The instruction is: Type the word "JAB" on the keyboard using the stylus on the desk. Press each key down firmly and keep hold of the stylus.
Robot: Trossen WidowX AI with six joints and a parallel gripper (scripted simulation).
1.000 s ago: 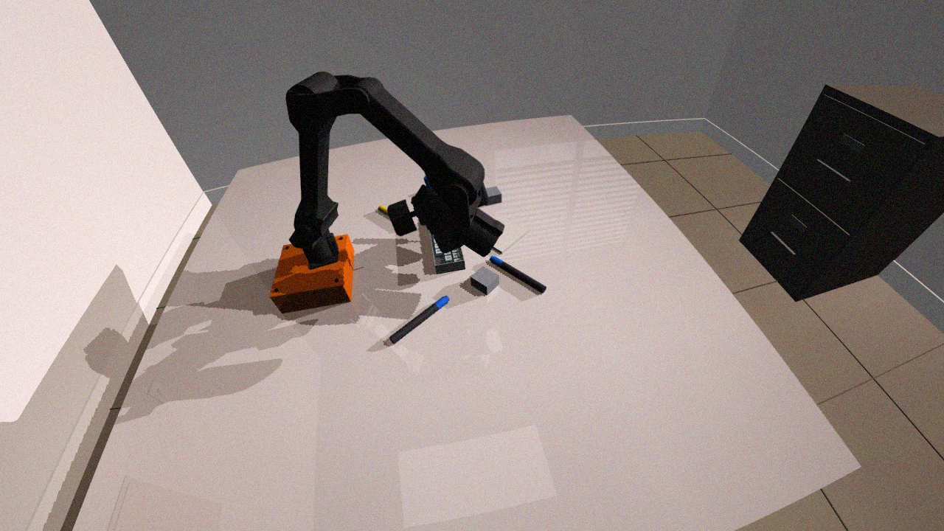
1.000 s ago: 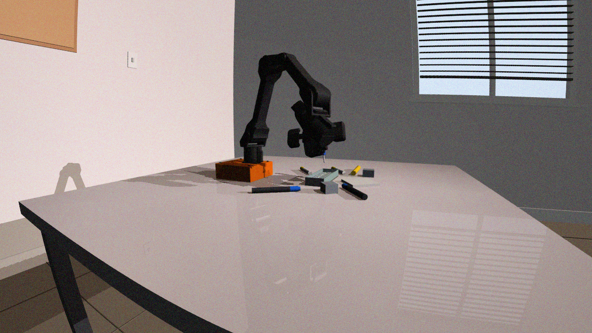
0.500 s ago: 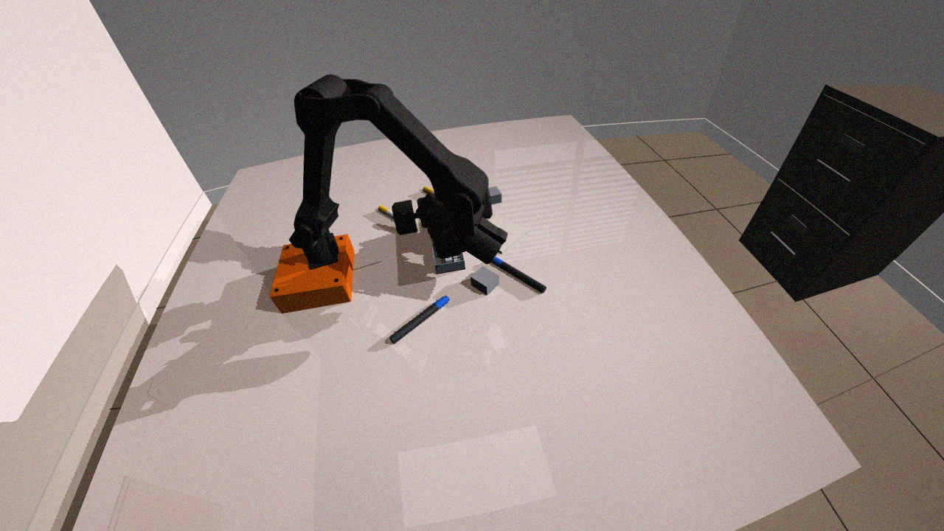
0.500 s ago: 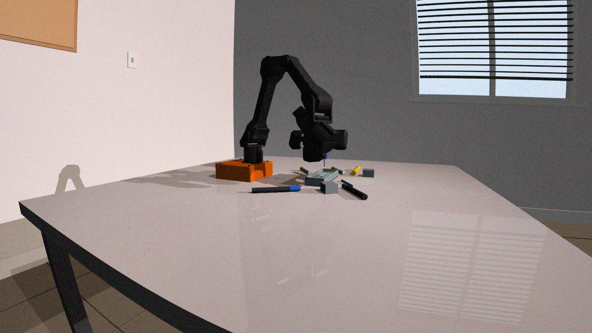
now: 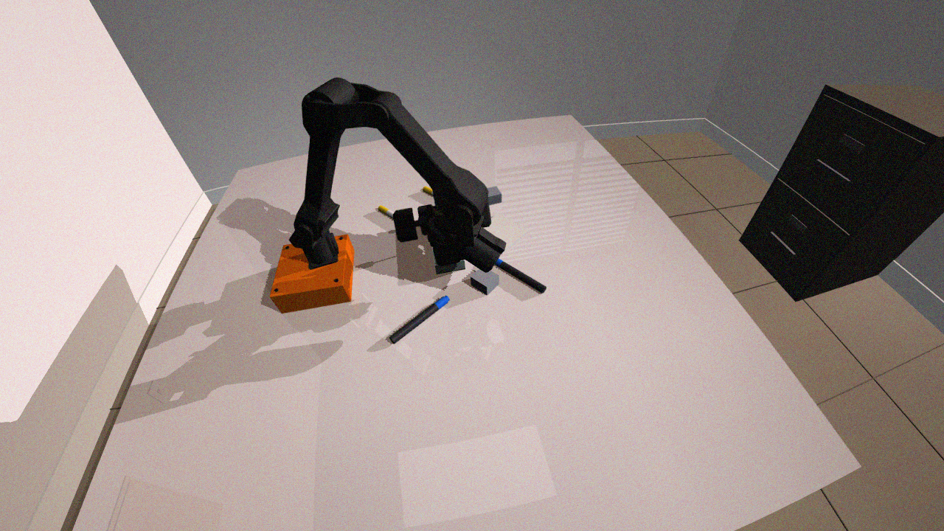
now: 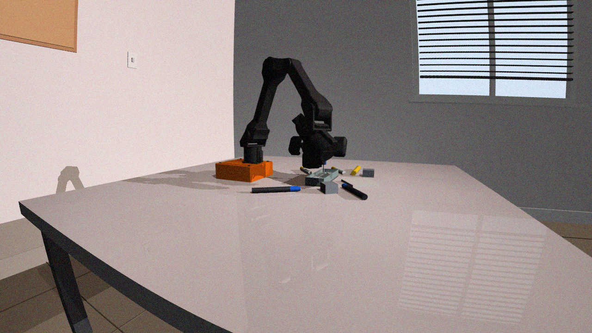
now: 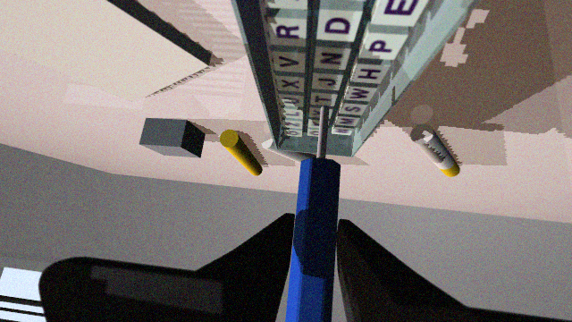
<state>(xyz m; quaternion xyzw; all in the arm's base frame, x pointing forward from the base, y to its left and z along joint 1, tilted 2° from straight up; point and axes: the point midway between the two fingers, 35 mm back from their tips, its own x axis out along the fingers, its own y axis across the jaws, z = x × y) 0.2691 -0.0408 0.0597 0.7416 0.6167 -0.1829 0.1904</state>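
My gripper (image 7: 315, 225) is shut on the blue stylus (image 7: 318, 201) (image 6: 324, 162), whose thin metal tip points down at the keyboard. The grey-green keyboard (image 7: 299, 145) (image 6: 313, 181) (image 5: 450, 268) lies on the desk below, with white lettered keys in three rows inside raised walls. In the wrist view the tip ends at the near edge of the T key (image 7: 326, 99) in the middle row, just before the J key (image 7: 329, 81). Whether the tip touches a key cannot be told. The A key is out of view, and the arm hides most of the keyboard in the top view.
A grey block (image 5: 484, 282) (image 6: 329, 187) and two black, blue-ended markers (image 5: 419, 320) (image 5: 521, 276) lie near the keyboard. A second block (image 7: 165, 134), a yellow marker (image 7: 241, 152) and a white marker (image 7: 438, 152) lie beyond. A pale slab (image 7: 112, 45) lies beside the keyboard.
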